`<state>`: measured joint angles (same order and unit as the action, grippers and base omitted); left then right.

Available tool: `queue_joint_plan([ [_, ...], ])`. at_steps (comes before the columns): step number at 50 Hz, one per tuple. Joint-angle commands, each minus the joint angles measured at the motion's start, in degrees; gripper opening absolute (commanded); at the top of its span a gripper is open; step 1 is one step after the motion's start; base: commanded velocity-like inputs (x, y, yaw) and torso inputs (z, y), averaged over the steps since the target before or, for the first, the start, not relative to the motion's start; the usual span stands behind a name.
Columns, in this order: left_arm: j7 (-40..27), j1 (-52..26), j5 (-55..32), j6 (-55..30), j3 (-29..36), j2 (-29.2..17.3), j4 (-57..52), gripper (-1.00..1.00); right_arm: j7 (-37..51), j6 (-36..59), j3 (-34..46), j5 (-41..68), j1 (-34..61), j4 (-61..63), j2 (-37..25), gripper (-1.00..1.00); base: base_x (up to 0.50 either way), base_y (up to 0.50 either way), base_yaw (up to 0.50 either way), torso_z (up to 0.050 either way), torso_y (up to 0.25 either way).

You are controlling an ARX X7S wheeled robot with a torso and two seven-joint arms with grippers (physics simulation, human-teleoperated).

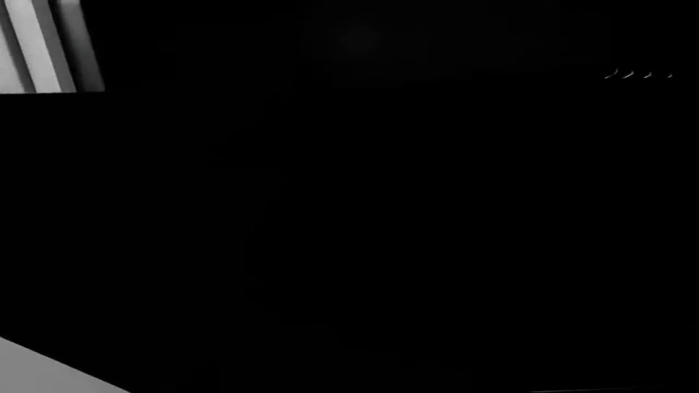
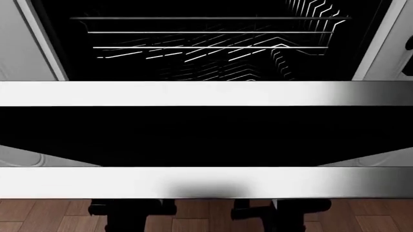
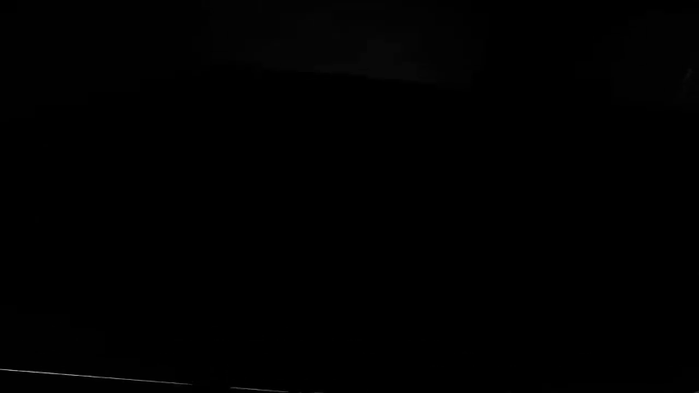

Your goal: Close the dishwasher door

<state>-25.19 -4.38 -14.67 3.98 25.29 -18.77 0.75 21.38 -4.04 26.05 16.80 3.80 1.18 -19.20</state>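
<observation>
In the head view the dishwasher door point(image 2: 206, 135) hangs open and is tilted partly up across the whole width of the frame. It is a glossy black panel between two silver-white bands, the near one point(image 2: 206, 182) at its front edge. Behind it the black tub shows its wire rack point(image 2: 213, 43). Dark parts of my left arm point(image 2: 129, 209) and right arm point(image 2: 284, 209) stick out from under the door's near edge; both grippers are hidden beneath it. Both wrist views are almost wholly black, close to a black surface point(image 1: 349, 205), and no fingers can be made out.
Light grey cabinet fronts point(image 2: 19, 43) flank the dishwasher on both sides. Brown wooden floor point(image 2: 51, 215) shows below the door's near edge. In the left wrist view a pale grey moulded strip point(image 1: 44, 49) shows in one corner and a pale patch point(image 1: 44, 372) in another.
</observation>
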Motion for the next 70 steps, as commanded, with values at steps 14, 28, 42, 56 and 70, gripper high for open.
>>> queue_joint_plan([
  [14,-0.16,-2.0,-0.75,-0.39,-0.43,-0.03,-0.35,1.0,0.57,1.18,-0.4,1.05,1.95,2.43,-0.05,1.0,0.0,0.0,0.0,0.0,0.0],
  [28,0.27,-4.18,-1.47,-0.8,-0.72,0.21,1.04,1.0,0.33,1.96,-0.39,1.51,3.93,2.39,0.05,1.0,0.0,0.0,0.0,0.0,0.0],
  [42,0.42,-5.53,-1.56,-0.53,-0.74,0.45,2.22,1.0,0.06,1.5,-0.43,1.63,5.07,1.84,0.1,1.0,0.0,0.0,0.0,0.0,0.0],
  [56,0.61,-6.8,-1.66,-0.2,-0.69,0.83,3.83,1.0,-0.14,1.4,-0.11,1.47,6.4,0.31,0.57,1.0,0.0,0.0,0.0,0.0,0.0],
  [70,0.67,-7.57,-1.76,-0.08,-0.61,0.95,4.63,1.0,-0.13,1.61,-0.04,1.66,7.36,0.14,0.62,1.0,0.0,0.0,0.0,0.0,0.0],
])
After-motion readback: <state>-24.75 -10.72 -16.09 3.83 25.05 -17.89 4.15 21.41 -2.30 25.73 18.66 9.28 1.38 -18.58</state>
